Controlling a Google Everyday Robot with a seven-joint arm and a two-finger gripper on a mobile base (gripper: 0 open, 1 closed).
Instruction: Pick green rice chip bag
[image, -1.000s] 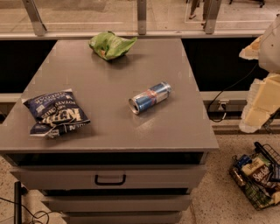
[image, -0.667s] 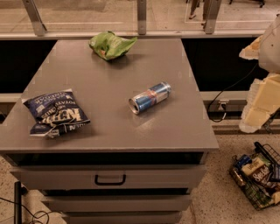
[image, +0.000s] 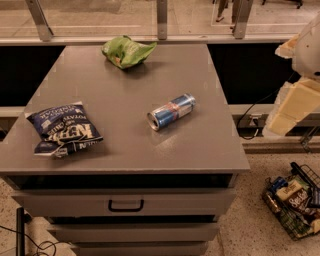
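Observation:
The green rice chip bag (image: 126, 51) is a small, crumpled, lime-green bag lying at the far edge of the grey table top (image: 120, 145), left of centre. My gripper (image: 291, 111) hangs with the pale arm at the right edge of the camera view. It is off the table, well to the right of the bag and nearer than it, and touches nothing.
A blue and silver can (image: 171, 111) lies on its side mid-table. A dark navy chip bag (image: 64, 130) lies at the front left. Drawers (image: 125, 204) sit under the top. A wire basket of snacks (image: 295, 200) stands on the floor at the right. A railing (image: 160, 20) runs behind the table.

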